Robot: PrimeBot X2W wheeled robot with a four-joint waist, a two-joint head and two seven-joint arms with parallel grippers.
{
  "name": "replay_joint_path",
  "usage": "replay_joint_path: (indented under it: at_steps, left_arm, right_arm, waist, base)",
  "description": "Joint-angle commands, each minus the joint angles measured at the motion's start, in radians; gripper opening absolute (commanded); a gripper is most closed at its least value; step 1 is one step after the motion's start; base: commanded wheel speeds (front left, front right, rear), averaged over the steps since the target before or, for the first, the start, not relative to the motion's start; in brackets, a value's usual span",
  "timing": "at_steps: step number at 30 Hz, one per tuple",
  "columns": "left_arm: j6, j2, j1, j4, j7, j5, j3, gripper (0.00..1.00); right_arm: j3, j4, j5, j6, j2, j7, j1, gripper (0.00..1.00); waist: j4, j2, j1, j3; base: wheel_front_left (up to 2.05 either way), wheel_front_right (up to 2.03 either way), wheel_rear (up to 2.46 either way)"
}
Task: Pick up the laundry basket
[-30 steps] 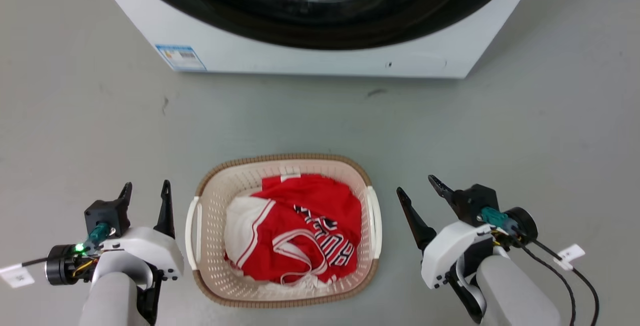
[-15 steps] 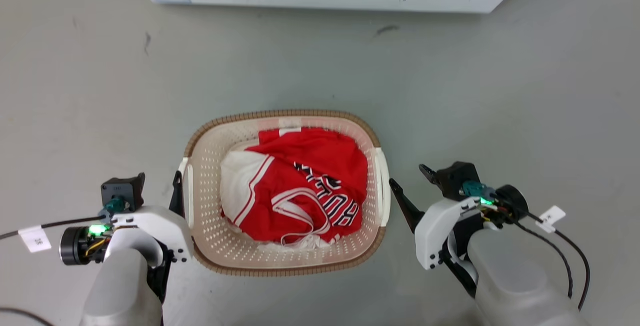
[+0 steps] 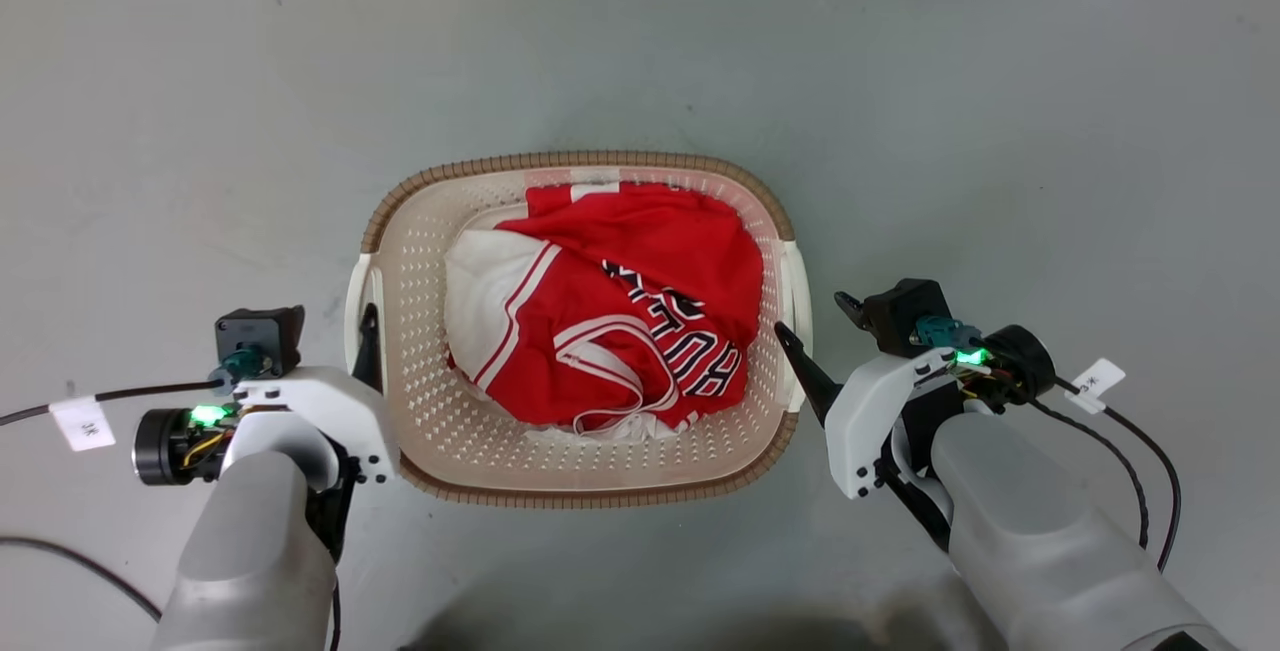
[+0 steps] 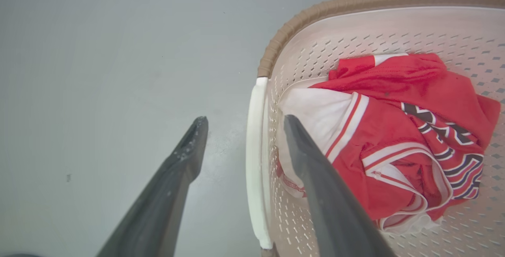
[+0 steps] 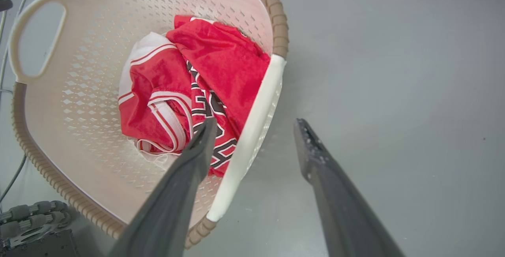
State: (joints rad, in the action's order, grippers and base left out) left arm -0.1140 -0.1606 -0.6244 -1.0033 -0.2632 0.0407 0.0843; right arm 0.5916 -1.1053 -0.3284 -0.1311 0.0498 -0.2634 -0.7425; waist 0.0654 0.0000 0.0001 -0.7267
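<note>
Left wrist view puts the left gripper (image 4: 244,119) with its two fingers spread, one over the floor (image 4: 98,71) and one over the inside of the laundry basket (image 4: 300,16), so the white left handle (image 4: 254,162) lies between them. In the right wrist view the right gripper (image 5: 255,122) is also spread, and the right handle (image 5: 252,138) passes between its fingers in the same way. In the head view the basket stands on the floor between both arms. Its long axis goes from left to right with one handle at each end, and a red and white garment (image 3: 620,311) is inside. Both arms look equally near. I judge the coming move is to close on both handles; how high the fingers are above them I cannot tell.
</note>
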Motion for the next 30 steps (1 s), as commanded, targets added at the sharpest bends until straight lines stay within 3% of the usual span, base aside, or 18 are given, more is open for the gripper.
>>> replay_joint_path:
  at_steps: [1,25,26,27,28,30]
  left_arm:
    - [0.000,0.005,-0.021,-0.013,-0.002,0.003,-0.005,1.00]
    - [0.008,0.044,-0.127,-0.120,-0.002,0.004,-0.054,1.00]
    - [0.007,0.045,-0.131,-0.133,-0.002,0.000,-0.060,1.00]
    - [0.007,0.046,-0.138,-0.140,-0.002,-0.001,-0.063,0.31]
    - [0.007,0.047,-0.145,-0.143,-0.002,0.000,-0.065,0.00]
    - [0.005,0.051,-0.151,-0.156,-0.002,-0.001,-0.073,0.00]
  right_arm:
    - [0.009,-0.012,-0.011,0.001,0.001,-0.002,-0.026,1.00]
    - [0.092,-0.089,-0.078,0.001,0.001,0.001,-0.119,1.00]
    - [0.097,-0.093,-0.080,0.001,0.001,0.001,-0.124,0.47]
    - [0.102,-0.098,-0.082,0.001,0.001,0.001,-0.131,0.16]
    - [0.110,-0.102,-0.086,0.001,0.001,0.004,-0.130,0.00]
    - [0.120,-0.107,-0.094,0.001,0.002,0.004,-0.132,0.00]
  waist:
    - [0.007,0.0000,-0.0001,-0.020]
    - [0.029,0.0000,-0.0001,-0.136]
    - [0.030,0.0000,-0.0001,-0.139]
    - [0.030,0.0000,-0.0001,-0.141]
    - [0.031,0.0000,-0.0001,-0.143]
    - [0.032,0.0000,-0.0001,-0.145]
  base:
    - [0.00,0.00,0.00]
    - [0.00,0.00,0.00]
    - [0.00,0.00,0.00]
    - [0.00,0.00,0.00]
    - [0.00,0.00,0.00]
    - [0.00,0.00,0.00]
